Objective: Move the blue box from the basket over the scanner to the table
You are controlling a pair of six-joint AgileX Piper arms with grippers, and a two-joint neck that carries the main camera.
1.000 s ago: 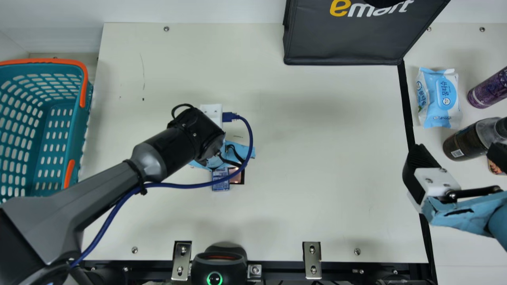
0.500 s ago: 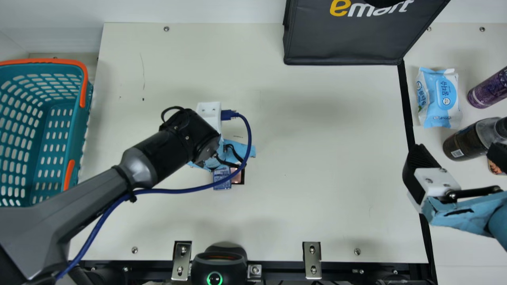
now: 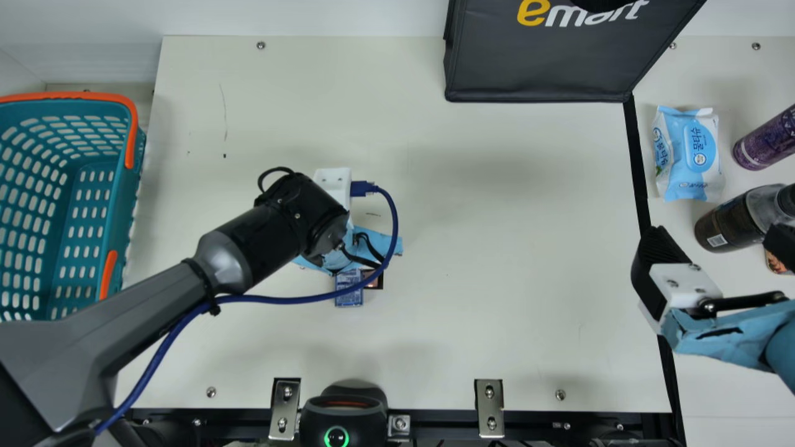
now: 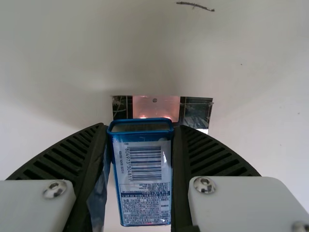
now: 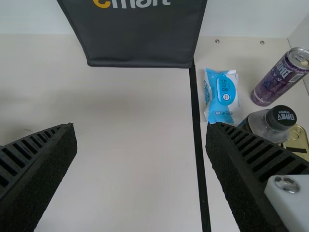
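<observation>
- The left gripper [image 3: 379, 233] is closed on the blue box [image 4: 145, 169], a ribbed finger pressed to each narrow side; a barcode and small print face the wrist camera.
- The box hangs by the scanner window [image 4: 157, 105], covering part of its near edge in the left wrist view; I can't tell how high it is above the table [image 3: 497, 279]. The window, dark with a pinkish glow in the middle, is set into the tabletop.
- A blue cable [image 3: 310, 300] loops from the white block at the left wrist and back along the arm.
- At the main view's bottom edge sits a black device [image 3: 343, 422] with a green-lit ring.
- The teal basket [image 3: 131, 205] with orange handles stands at the main view's left.
- The right gripper [image 3: 717, 236] is spread wide, nothing between its fingers, over the table's right side.
- Beyond it lie a blue-and-white wipes pack [image 3: 699, 152], a purple can [image 3: 767, 139], a dark bottle [image 3: 736, 217] and a gold-topped tin [image 5: 298, 140].
- A black bag [image 3: 540, 68] stands at the far side.
</observation>
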